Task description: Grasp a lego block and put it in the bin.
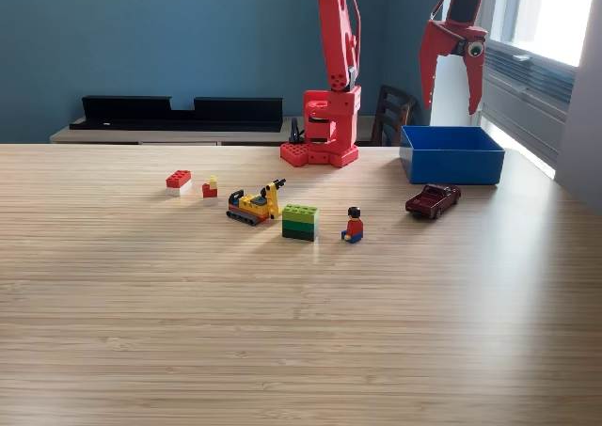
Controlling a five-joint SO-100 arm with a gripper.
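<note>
My red gripper (452,95) hangs open high above the blue bin (452,154) at the exterior view's right, nothing between its fingers. On the wooden table lie a green lego block (300,222), a red-and-white block (178,181), a small red block with a yellow stud (210,189), a yellow lego digger (256,204) and a small lego figure (353,226). I cannot see the bin's floor behind its front wall.
A dark red toy car (433,200) sits just in front of the bin. The arm's red base (321,148) stands at the table's back. A long black tray (179,113) rests on a sideboard behind; a chair (390,116) stands beside the base.
</note>
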